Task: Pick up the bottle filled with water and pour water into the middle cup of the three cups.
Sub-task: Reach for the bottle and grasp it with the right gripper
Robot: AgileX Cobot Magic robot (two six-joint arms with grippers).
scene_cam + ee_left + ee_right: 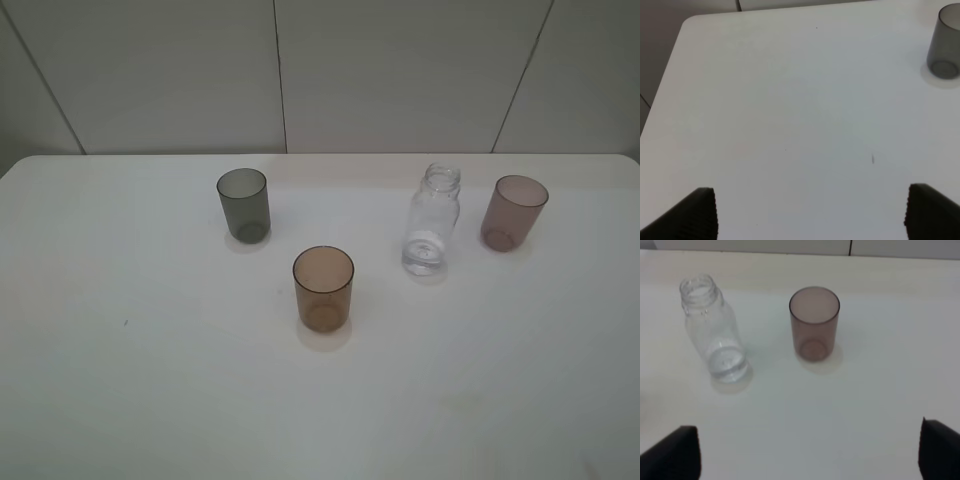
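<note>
We find the bottle (715, 330) upright on the table (150, 380), well ahead of the right gripper (807, 452) and outside its fingers, which stand wide and hold nothing. The left gripper (810, 212) is equally wide and empty. The middle cup (323, 288) stands apart from the bottle. The frame edge cuts off all but the fingertips, and the water level is hard to read.

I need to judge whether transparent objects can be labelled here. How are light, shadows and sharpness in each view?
Exterior high: soft, even light, sharp; the bottle and the middle cup cast only faint shadows. Left wrist: cooler, bluish tint; the grey cup is cropped by the frame edge. Right wrist: warmer and slightly soft; the mauve cup shows a pale shadow.
</note>
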